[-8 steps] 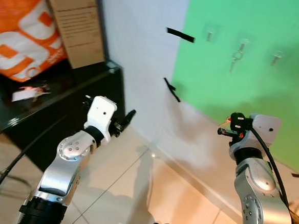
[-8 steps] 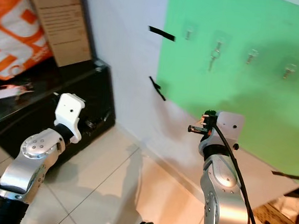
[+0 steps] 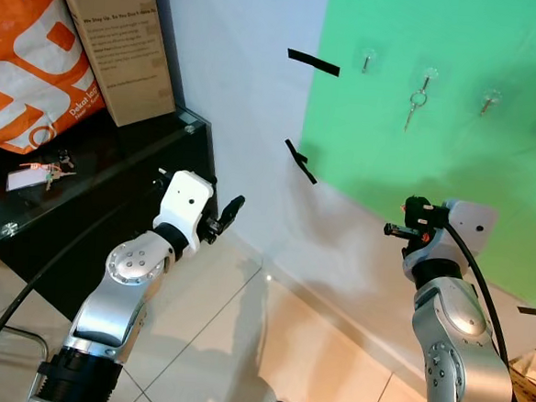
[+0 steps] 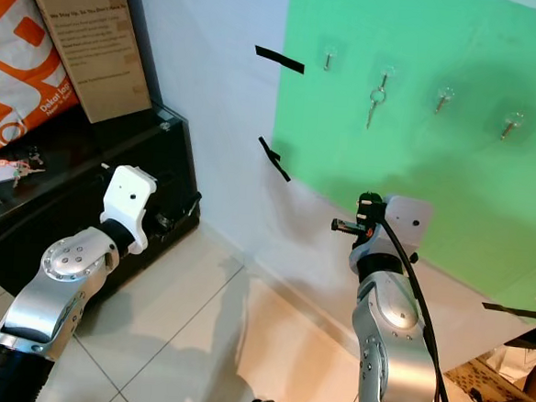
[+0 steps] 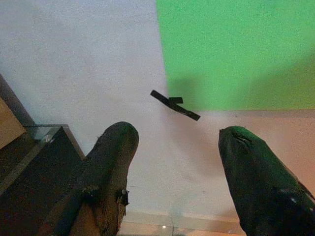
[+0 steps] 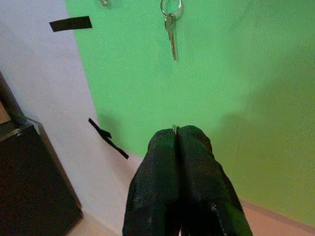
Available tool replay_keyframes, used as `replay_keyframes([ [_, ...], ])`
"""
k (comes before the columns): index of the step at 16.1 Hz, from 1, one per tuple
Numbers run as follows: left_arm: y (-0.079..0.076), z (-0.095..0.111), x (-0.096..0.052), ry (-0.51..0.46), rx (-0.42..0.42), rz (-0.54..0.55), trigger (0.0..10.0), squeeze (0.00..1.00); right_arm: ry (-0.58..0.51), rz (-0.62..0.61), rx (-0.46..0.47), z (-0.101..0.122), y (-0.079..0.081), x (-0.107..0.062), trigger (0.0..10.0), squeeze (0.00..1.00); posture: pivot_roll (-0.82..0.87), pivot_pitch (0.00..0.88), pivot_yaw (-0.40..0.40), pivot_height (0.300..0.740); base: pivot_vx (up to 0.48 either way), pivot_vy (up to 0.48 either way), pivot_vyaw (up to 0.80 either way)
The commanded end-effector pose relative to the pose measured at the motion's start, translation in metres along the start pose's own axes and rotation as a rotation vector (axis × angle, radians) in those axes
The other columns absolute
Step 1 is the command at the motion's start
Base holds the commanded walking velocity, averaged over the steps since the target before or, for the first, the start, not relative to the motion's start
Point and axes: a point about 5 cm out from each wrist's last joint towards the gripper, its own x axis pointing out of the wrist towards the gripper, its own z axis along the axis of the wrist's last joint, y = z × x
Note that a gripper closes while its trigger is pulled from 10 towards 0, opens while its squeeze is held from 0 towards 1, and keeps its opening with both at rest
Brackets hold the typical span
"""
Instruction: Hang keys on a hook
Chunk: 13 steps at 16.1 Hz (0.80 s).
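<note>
The right gripper point(image 6: 178, 140) sits nearest, below the green panel point(image 3: 457, 122), fingers pressed together with a thin metal sliver between the tips, which I cannot identify. The left gripper point(image 5: 174, 162), left of the panel, is spread wide and empty. Further left, a bunch of keys point(image 3: 42, 174) lies on the black cabinet point(image 3: 113, 176), untouched. On the panel, one key point(image 6: 170, 24) already hangs from a hook point(image 3: 428, 76). Risk: the robot faces the panel, so reaching sideways for the bunch could knock the cardboard box point(image 3: 123, 44).
</note>
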Motion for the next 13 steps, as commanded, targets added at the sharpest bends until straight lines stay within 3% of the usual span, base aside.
replay_keyframes([
  [1,-0.0002,0.004,0.0026,-0.015,0.024,-0.006,10.0,0.0,-0.021,-0.005,0.014,0.0042,-0.0006,0.0031,10.0,0.0,-0.02,0.0,0.005,0.74,0.0,0.0,-0.8],
  [5,-0.0009,0.0057,0.005,-0.026,0.023,-0.019,10.0,0.0,-0.026,-0.003,0.022,0.0037,0.0012,0.0048,10.0,0.0,-0.02,0.0,0.009,0.74,0.0,0.0,-0.8],
  [13,-0.0004,0.0067,0.0086,-0.029,0.002,-0.019,10.0,0.0,-0.04,-0.009,0.018,0.0065,0.0002,0.0063,10.0,0.0,-0.03,0.0,0.027,0.74,0.273,0.0,-0.8],
])
